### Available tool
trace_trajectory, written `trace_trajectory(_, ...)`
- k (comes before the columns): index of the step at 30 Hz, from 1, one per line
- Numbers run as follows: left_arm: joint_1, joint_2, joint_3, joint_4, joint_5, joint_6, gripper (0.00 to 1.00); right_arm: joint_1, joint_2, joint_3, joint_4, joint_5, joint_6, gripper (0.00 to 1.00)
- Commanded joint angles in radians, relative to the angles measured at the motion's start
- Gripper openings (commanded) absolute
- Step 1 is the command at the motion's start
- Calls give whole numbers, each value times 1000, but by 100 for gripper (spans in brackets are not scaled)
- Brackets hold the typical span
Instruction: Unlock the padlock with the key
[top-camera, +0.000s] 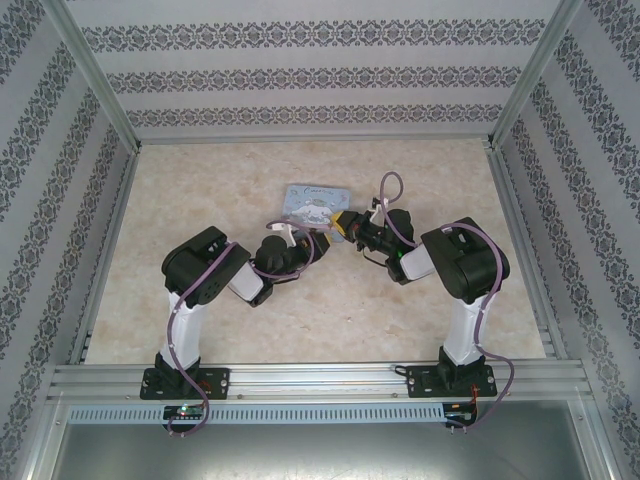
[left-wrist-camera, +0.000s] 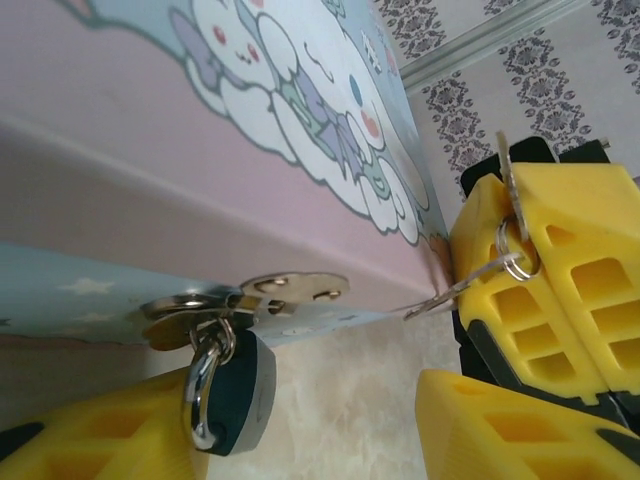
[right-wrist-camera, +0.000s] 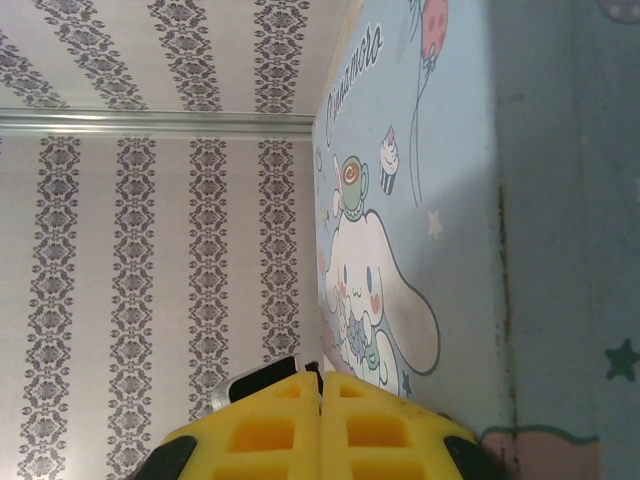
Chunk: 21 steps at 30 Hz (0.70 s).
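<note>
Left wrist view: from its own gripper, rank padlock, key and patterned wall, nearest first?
1. padlock, low left, beside the left gripper.
2. key, right, at the right gripper.
3. patterned wall, top right.

A lab-type robot test cell, not a home. The enclosure is framed by aluminium profiles (top-camera: 100, 85), w/ wall panels (top-camera: 300, 75) papered in grey damask stripes at top & both sides. A marble-look desk (top-camera: 200, 300) is boxed in. Along the bottom of the frame, two arm bases (top-camera: 185, 382) are bolted to a rail (top-camera: 320, 375), w/ a slotted cable duct (top-camera: 320, 412) below. Purple cables (top-camera: 178, 330) are looped along the arms.
</note>
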Motion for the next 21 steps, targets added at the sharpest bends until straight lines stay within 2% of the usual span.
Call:
trace_trajectory(1, -13, 28, -6, -4, -72, -33, 51, 17, 32, -6, -26, 13, -3, 0)
trace_trajectory(6, -13, 26, -9, -11, -88, -45, 44, 17, 32, -7, -22, 13, -2, 0)
trace_trajectory(13, -14, 29, -34, -8, -102, -53, 26, 17, 35, -7, -18, 16, 1, 0)
trace_trajectory(19, -16, 29, -31, -16, -104, -58, 21, 17, 35, -9, -13, 16, 4, 0)
trace_trajectory(21, -15, 28, -26, -22, -101, -61, 15, 17, 33, -6, -10, 13, 6, 0)
